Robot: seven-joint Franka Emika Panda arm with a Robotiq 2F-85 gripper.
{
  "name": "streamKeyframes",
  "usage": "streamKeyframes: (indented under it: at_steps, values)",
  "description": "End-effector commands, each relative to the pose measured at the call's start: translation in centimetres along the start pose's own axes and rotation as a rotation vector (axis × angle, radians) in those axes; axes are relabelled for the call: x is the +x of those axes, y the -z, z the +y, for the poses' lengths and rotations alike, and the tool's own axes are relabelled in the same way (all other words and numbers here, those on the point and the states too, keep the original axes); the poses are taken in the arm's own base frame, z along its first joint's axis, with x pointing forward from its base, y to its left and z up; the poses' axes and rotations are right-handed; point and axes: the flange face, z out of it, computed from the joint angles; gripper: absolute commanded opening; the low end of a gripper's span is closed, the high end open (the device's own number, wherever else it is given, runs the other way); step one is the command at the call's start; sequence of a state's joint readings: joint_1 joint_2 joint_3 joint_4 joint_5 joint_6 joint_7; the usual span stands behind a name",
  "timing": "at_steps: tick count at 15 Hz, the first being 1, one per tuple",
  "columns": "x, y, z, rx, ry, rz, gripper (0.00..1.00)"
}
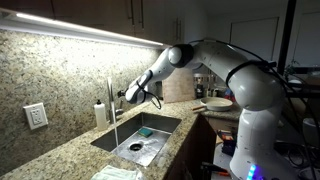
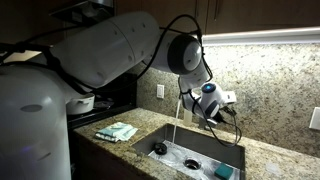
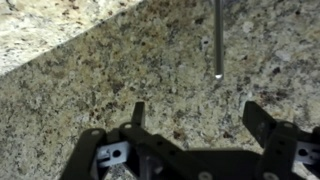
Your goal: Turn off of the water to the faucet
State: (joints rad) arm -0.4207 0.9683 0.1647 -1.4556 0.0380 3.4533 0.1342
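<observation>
Water (image 1: 115, 128) is running as a thin, straight whitish stream from the slim chrome faucet (image 1: 110, 95) into the steel sink (image 1: 165, 128). The gripper (image 3: 198, 125) is hanging just beside the faucet, black fingers (image 3: 258, 122) spread wide, gripping nothing, facing speckled granite backsplash (image 3: 100, 70).

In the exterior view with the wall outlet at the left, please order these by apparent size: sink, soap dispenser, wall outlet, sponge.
1. sink
2. wall outlet and soap dispenser: they look about alike, so not ranked
3. sponge
</observation>
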Motion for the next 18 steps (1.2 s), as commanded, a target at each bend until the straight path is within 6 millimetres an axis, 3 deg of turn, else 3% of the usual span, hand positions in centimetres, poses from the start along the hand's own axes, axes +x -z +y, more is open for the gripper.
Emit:
streamKeyframes:
  at_steps: [1,4,7,15,18]
  values:
    - [0.5,1.3,0.9,-0.023,-0.044,-0.009,1.0]
    - [0.4,1.6,4.0,-0.091,-0.089,-0.012,1.0]
    - [-0.6,1.5,5.6,-0.118,-0.108,-0.028,1.0]
    - [-5.0,1.2,4.1,-0.082,-0.126,-0.119,1.0]
    - [-5.4,1.0,3.4,-0.07,-0.109,-0.124,1.0]
